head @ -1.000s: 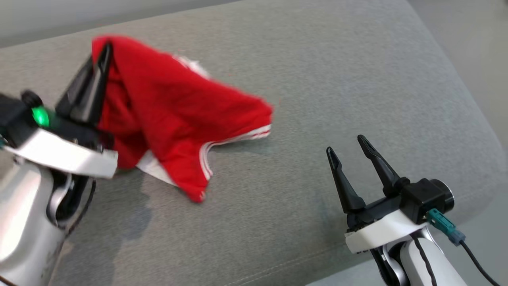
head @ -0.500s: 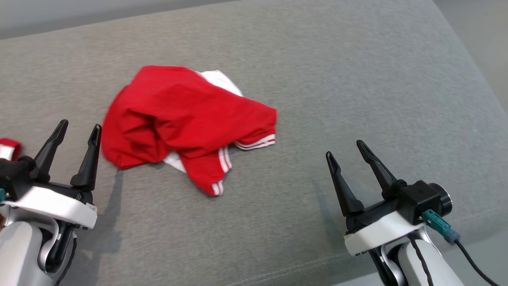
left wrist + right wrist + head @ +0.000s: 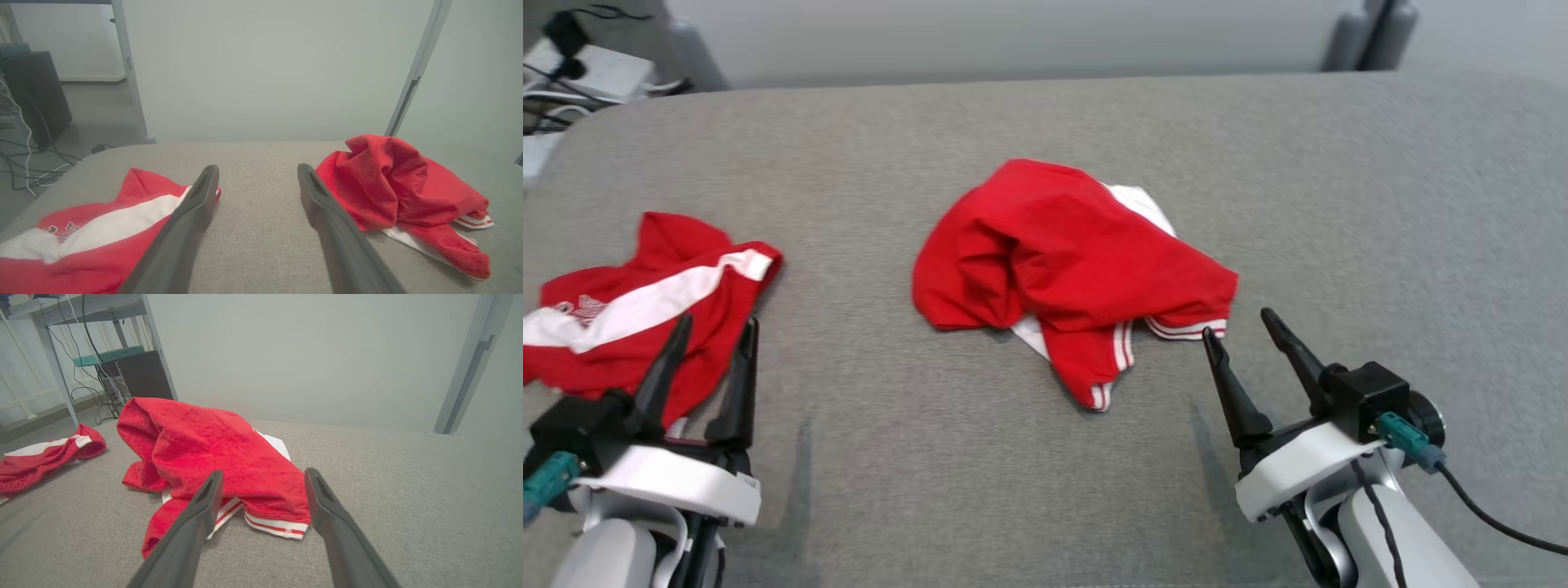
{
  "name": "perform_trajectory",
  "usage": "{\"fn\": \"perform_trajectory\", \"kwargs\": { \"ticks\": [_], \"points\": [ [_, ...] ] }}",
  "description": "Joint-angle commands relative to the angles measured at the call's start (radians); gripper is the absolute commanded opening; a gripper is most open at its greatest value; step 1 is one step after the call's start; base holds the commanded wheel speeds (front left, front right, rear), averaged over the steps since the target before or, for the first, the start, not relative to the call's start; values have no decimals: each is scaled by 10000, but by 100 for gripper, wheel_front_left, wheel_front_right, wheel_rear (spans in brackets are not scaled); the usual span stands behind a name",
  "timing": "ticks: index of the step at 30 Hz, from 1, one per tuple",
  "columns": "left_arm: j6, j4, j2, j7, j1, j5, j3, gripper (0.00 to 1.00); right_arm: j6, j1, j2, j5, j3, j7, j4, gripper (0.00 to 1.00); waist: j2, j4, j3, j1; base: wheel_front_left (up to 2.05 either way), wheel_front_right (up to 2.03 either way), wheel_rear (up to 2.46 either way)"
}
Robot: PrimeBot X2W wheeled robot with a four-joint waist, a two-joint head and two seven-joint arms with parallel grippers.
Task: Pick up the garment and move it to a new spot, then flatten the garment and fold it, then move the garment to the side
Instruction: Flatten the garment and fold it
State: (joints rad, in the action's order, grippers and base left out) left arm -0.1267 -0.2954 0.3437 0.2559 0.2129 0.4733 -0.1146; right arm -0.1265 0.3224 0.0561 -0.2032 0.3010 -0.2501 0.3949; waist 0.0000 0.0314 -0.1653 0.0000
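**Shirt nearest your right claw**

On the grey cushion (image 3: 1045,490) the red shirt (image 3: 1062,253) lies heaped at the middle, long axis left to right; another red garment (image 3: 629,310) lies far left by your left claw (image 3: 719,320), wide and empty; your right claw (image 3: 1237,324), equally wide, sits just beside the shirt's striped hem (image 3: 1184,331).

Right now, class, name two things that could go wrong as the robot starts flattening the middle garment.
The garment lies bunched, layers doubled over, so a pinch may catch several layers and leave creases. A second garment lies by the left gripper, which might snag it instead.
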Motion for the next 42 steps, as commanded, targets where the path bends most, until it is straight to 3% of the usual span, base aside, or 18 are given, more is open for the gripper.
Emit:
{"fn": "perform_trajectory", "kwargs": {
  "ticks": [1,10,19,20,21,23,24,33,38,42],
  "points": [
    [-39,223,183,59,44,-94,417,100,-42,154,-59,-235,293,-116,42,100,0,-738,489,0,0,0,0],
    [-40,275,-130,59,-336,113,113,100,-42,378,-59,-1246,1493,-117,2163,100,0,-2106,391,0,0,0,0],
    [-40,216,16,59,-209,545,-160,100,-42,1060,-59,-702,1412,173,3888,100,0,-2947,114,0,0,0,0],
    [-40,197,28,59,-157,612,-244,100,-42,1220,-59,-582,1280,415,4198,44,0,-3042,81,0,0,0,0],
    [-40,197,28,59,-157,612,-244,100,-42,1220,-59,-582,1280,415,4198,44,0,-3042,81,0,0,0,0],
    [-40,191,24,59,-118,671,-316,100,-42,1367,-59,-443,1121,643,4428,6,0,-3112,65,0,0,0,0],
    [-40,181,23,59,-93,704,-351,100,-42,1420,-59,-462,1091,700,4449,0,0,-3142,62,0,0,0,0],
    [-40,312,-53,59,-244,703,-520,100,-42,2171,-59,-2517,1453,-93,2389,0,0,-2791,273,0,0,0,0],
    [-40,348,-253,59,-440,534,-582,100,-42,2402,-59,-2352,-115,-112,482,0,0,-2362,433,0,0,0,0],
    [-40,378,-368,59,-488,418,-644,100,-42,2314,-59,-1512,-1449,-114,277,0,0,-2143,485,0,0,0,0]
  ]
}}
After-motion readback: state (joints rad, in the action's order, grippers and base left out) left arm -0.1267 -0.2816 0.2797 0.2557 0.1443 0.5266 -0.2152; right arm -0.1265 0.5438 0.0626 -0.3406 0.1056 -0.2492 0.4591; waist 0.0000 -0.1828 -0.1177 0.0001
